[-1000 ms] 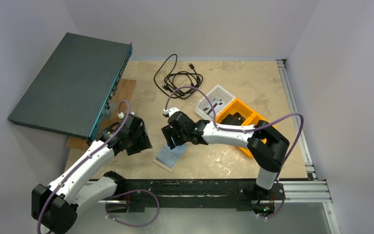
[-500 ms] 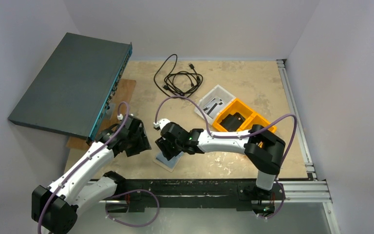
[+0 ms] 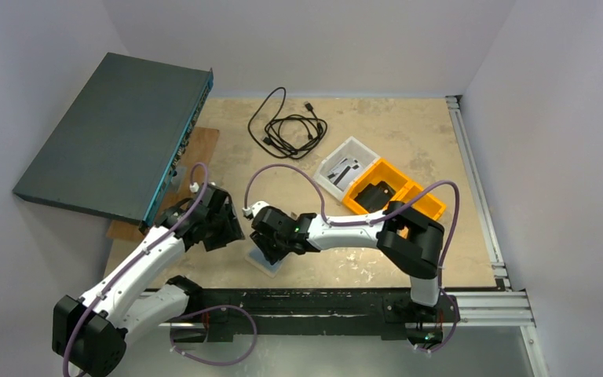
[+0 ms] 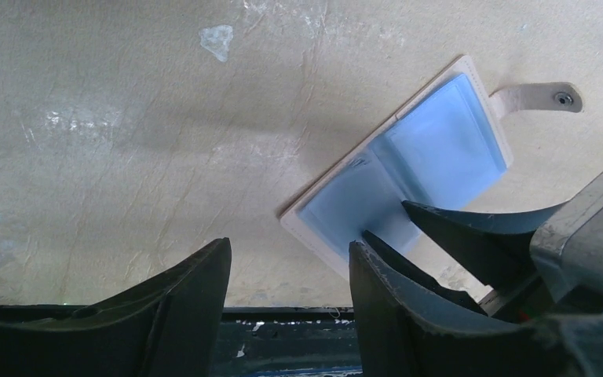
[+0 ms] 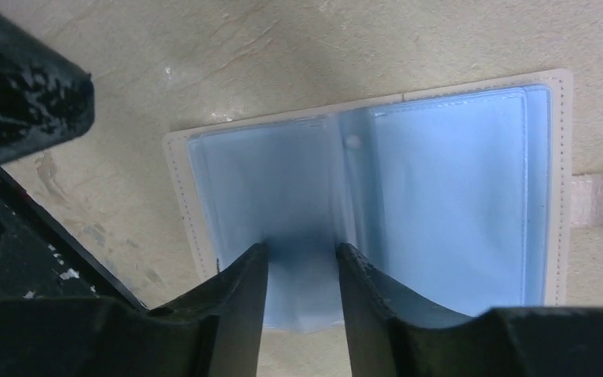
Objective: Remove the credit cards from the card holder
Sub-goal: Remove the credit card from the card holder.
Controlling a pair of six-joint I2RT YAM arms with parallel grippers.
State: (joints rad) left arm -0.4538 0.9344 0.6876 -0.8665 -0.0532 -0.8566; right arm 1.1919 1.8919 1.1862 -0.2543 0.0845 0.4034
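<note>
**Card holder open on the table, right gripper on it**

Top external view: The right arm is lying low and stretched out to the left across the table (image 3: 408, 141). The right gripper (image 3: 271, 245) is pointing down onto the card holder (image 3: 268, 260), which is lying near the front edge of the table. The gripper is covering most of the holder. The left arm is angling up from its base, and the left gripper (image 3: 226, 228) is hanging just beside the holder's left side.

Left wrist view: The left gripper (image 4: 289, 250) is hovering above bare table with its fingers (image 4: 180, 306) standing wide, nothing between them. The card holder (image 4: 440, 149) is lying open, blue-grey inside up, closure tab (image 4: 538, 97) flat on the table. The right gripper (image 4: 385, 220) is hiding the holder's near corner.

Right wrist view: The right gripper (image 5: 302, 251) is standing at the near edge of the card holder (image 5: 440, 196), just left of the fold. Its fingers (image 5: 239, 314) are flanking a narrow pale-blue strip. Whether they are pinching it cannot be told.
</note>
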